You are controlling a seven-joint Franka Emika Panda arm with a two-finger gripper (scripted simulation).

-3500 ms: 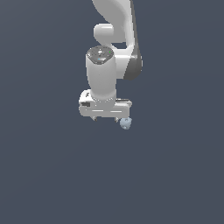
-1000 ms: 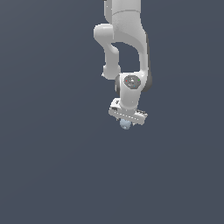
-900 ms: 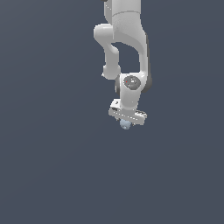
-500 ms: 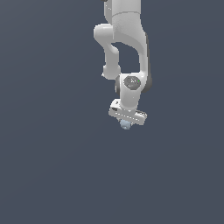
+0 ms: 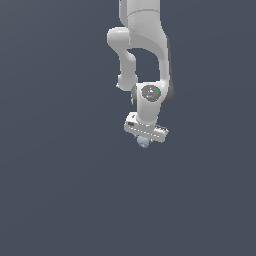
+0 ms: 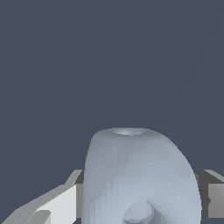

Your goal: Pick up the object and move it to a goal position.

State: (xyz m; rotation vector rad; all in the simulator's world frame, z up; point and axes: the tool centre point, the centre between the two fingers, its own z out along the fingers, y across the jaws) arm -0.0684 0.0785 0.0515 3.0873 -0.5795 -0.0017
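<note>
The hand [image 5: 144,141] is closed on the object [image 5: 143,142], a pale blue-grey lumpy ball [image 6: 140,179] tucked between its fingers just under the white palm bar. The wrist view shows a rounded, smooth-looking body with a dimple, a finger [image 6: 52,205] pressing each flank. It looks small, light and rigid, probably slippery; squeezing across its widest middle seems safest, since the curved sides could let it squirt out.

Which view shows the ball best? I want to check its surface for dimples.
The wrist view: the ball fills the foreground there, with a dimple showing. In the exterior view the ball is only a tiny pale blob under the gripper, too small for detail.
</note>
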